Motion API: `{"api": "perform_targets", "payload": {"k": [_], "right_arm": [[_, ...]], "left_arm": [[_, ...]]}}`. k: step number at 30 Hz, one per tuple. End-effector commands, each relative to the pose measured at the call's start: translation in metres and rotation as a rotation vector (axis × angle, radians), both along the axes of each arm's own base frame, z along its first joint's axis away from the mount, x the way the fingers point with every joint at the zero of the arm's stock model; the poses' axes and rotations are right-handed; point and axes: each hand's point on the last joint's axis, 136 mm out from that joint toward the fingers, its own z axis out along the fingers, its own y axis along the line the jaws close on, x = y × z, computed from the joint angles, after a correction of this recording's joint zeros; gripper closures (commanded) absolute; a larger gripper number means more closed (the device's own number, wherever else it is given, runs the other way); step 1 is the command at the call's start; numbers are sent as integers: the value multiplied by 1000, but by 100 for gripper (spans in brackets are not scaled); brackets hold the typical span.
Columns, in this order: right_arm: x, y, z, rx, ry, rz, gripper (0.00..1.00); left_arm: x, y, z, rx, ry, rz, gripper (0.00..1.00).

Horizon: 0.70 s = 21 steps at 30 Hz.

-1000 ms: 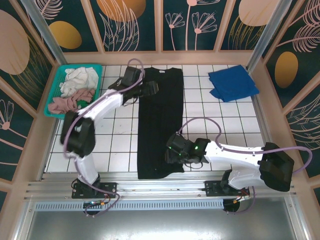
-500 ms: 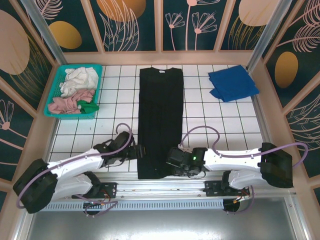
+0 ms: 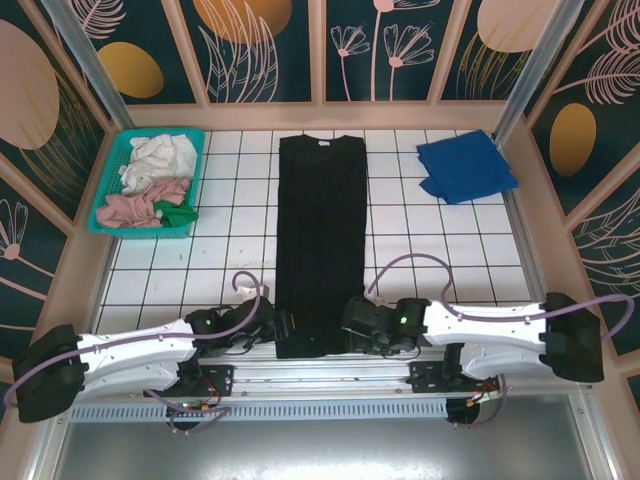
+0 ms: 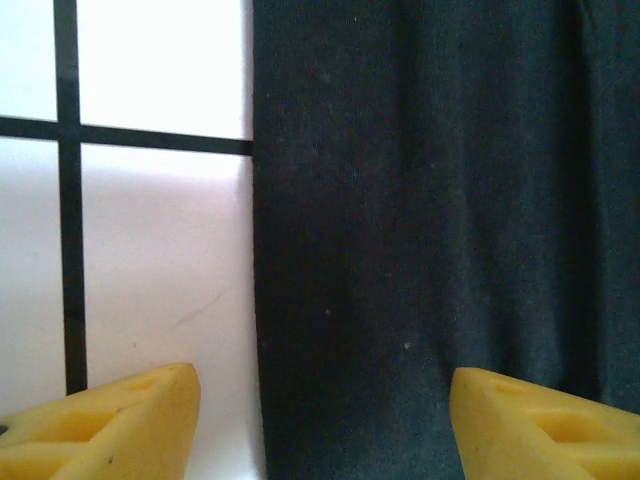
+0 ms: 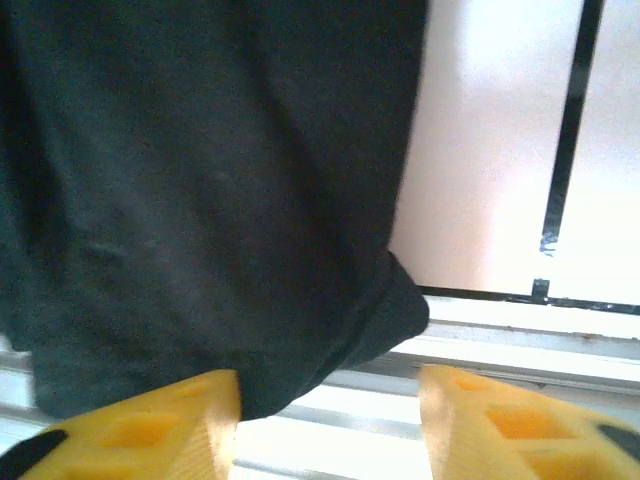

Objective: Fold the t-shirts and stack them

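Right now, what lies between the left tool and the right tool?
The near end of the black t-shirt, lying flat; the top external view shows the left tool and right tool flanking it.

From above, cannot tell whether left pincer at 7 o'clock or right pincer at 5 o'clock touches black shirt: dark fingertips lost against dark cloth, near hem corners partly covered. Cannot read tiny pale mark at collar, 12 o'clock. Cannot sort bundled cloth, white, pink and green, in basket at 10 o'clock: too small. Cannot see inner layers of folded blue shirt at 2 o'clock. In left wrist view, yellow fingers cut off at 6 o'clock, shirt at 12, 3 and 6. In right wrist view, partly blurred; shirt cut off at 12 and 9 o'clock, fingers at 6.
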Motion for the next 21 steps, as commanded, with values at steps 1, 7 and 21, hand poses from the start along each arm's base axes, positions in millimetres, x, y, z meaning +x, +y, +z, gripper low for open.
{"api": "perform_targets", "payload": {"k": [1,7,21], "right_arm": [[11,-10,3,33,-32,-69,43],[7,-6,-18,117,31,-92,43],[11,0,-34,136,38,-118,53]], "left_arm": [[-36,-4,-17,17,146,-25,34],[-54,-4,-27,51,158,-11,35],[-76,13,-21,159,211,-39,38]]}}
